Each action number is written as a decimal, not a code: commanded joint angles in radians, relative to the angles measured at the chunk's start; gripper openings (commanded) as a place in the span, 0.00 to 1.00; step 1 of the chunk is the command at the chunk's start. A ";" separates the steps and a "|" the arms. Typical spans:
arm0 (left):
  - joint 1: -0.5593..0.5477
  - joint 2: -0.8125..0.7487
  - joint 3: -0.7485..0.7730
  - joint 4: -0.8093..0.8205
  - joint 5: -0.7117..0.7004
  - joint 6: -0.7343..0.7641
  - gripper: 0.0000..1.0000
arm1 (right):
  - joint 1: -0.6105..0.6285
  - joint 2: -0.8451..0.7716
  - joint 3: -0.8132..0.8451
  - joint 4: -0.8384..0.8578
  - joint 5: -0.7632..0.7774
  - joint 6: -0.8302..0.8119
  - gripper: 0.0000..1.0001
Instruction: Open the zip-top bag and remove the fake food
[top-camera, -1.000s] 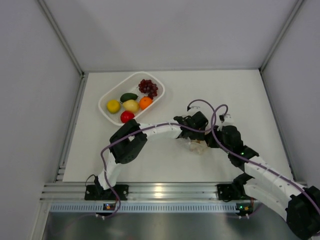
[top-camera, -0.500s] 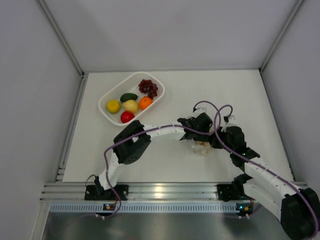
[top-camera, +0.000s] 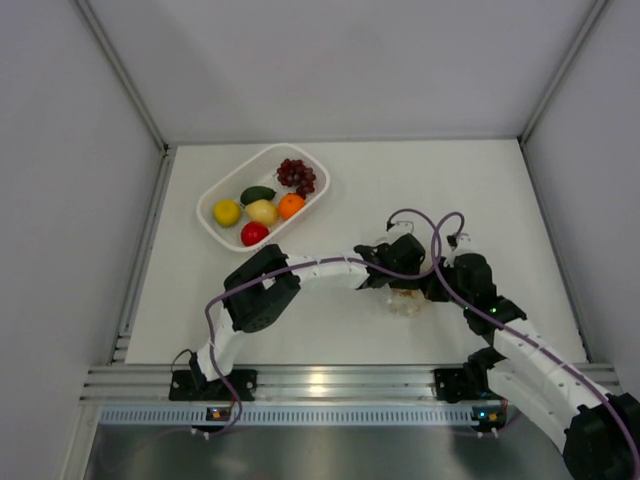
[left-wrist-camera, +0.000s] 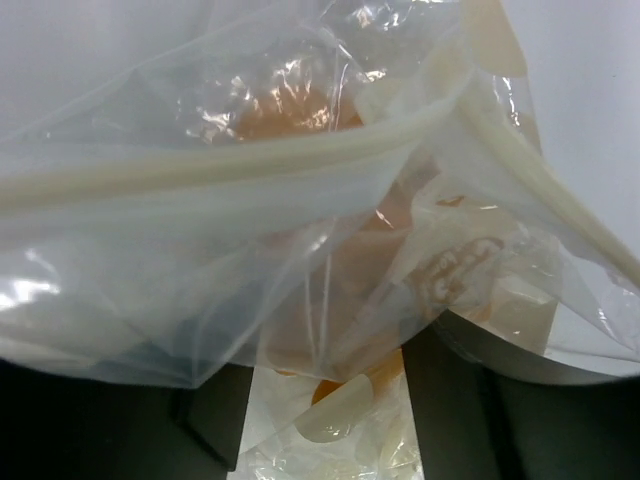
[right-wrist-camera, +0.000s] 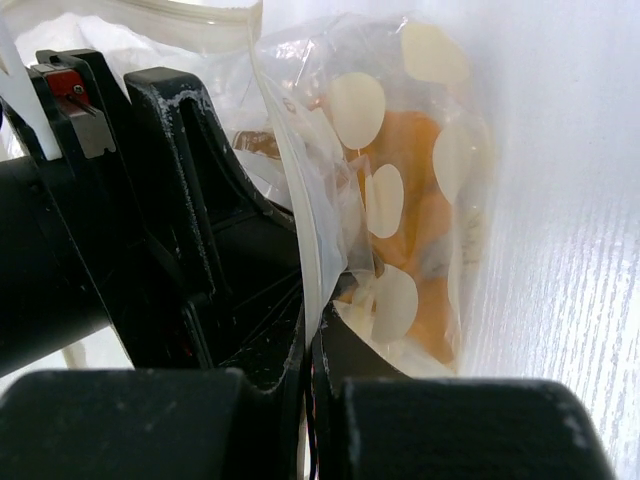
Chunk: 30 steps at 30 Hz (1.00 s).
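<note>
Top view: zip-top bag (top-camera: 406, 302) at about four o'clock from the centre of the surface (top-camera: 480, 200), caught between the two wrists and mostly hidden under them. White basket (top-camera: 201, 210) at ten o'clock, well apart, with fake food (top-camera: 262, 211) already out of the bag: apple, orange, lemon, pear, avocado, grapes. Right pincer (right-wrist-camera: 308, 345): together, clamped on a fold of the dotted film, pinched in the seam between the fingers. Left pincer (left-wrist-camera: 325, 405): fingers apart, with film and a pale lump in the gap at six o'clock of its own view; pressing or not, cannot tell. Step in hand, as judged: removal of the last orange-yellow piece (right-wrist-camera: 425, 230), lodged inside the bag behind the dots. Next move, likely: closing the left fingers on that piece rather than on loose film alone, then drawing it out through the mouth, with the right clamp as anchor. Left wrist view alone: zip strip (left-wrist-camera: 250, 165) bowed across the frame from nine to four o'clock, apparently parted. Right wrist view alone: the clamp itself, plus the left arm's black housing at nine o'clock, reaching into the bag's mouth. Top view alone: basket, fruit and both arms, but nothing of fingers or bag mouth.
</note>
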 joint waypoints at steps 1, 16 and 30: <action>-0.022 -0.019 0.021 0.100 0.002 -0.050 0.66 | 0.027 -0.006 0.024 -0.023 -0.175 0.009 0.00; -0.025 -0.139 -0.052 0.020 -0.219 -0.016 0.75 | 0.050 -0.087 0.041 -0.003 -0.326 0.016 0.00; -0.066 -0.384 -0.207 -0.090 -0.430 0.007 0.73 | 0.089 -0.032 0.216 -0.296 0.202 -0.028 0.00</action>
